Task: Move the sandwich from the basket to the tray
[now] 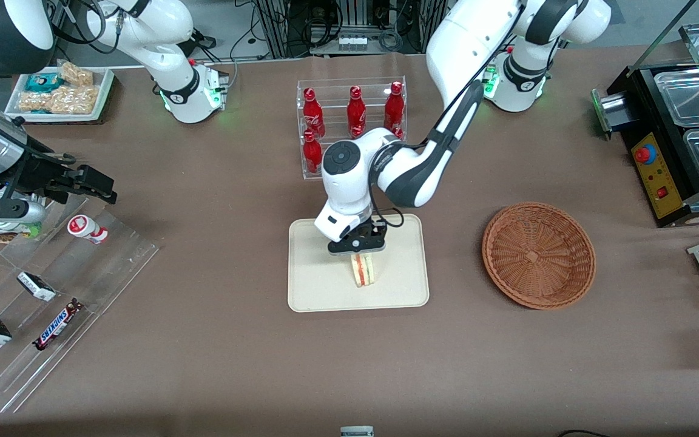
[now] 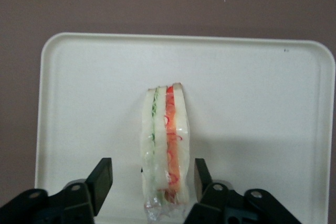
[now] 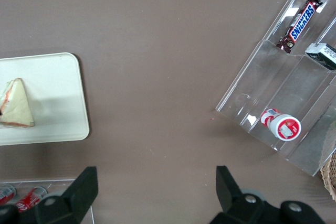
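One sandwich (image 1: 363, 271) stands on edge on the tray (image 1: 319, 285) in the front view, its red and green filling stripes facing up. My gripper (image 1: 358, 250) hangs right over the end of it farther from the camera, low above the tray. The basket (image 1: 538, 254) sits on the brown table (image 1: 234, 364) toward my arm's end, well apart from the tray, with nothing in it. A clear rack of red bottles (image 1: 354, 112) stands farther from the camera than the tray.

From my wrist camera the sandwich (image 2: 165, 150) is upright on the pale tray (image 2: 252, 103) – green layer on one side, red-orange on the other, clear wrap crinkled at the near end. My fingers (image 2: 101, 177) are spread wide, one on each side of the sandwich, and there is a clear gap of tray between each and the bread – I am not gripping it.

From the parked arm's wrist camera, the sandwich (image 3: 16, 104) shows as a pale triangle on the tray (image 3: 63, 119). A clear stepped rack (image 3: 283, 108) lies well apart from it, holding a Snickers bar (image 3: 299, 22) and a small red-and-white bottle (image 3: 281, 124)
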You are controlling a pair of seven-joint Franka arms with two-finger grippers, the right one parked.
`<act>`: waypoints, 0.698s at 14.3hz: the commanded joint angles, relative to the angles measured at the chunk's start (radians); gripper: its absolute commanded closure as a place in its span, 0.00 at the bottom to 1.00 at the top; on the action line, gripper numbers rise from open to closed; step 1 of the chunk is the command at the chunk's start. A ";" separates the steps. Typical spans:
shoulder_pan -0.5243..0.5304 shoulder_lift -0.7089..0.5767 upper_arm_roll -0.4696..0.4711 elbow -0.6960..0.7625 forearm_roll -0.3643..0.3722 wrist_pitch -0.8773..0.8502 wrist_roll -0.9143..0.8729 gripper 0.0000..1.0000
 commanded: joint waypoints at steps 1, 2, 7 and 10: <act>0.064 -0.144 -0.002 -0.024 0.010 -0.135 -0.005 0.00; 0.113 -0.199 -0.002 -0.024 -0.002 -0.190 -0.008 0.00; 0.389 -0.460 -0.003 -0.027 -0.082 -0.498 0.010 0.00; 0.530 -0.618 -0.003 -0.144 -0.124 -0.566 0.232 0.00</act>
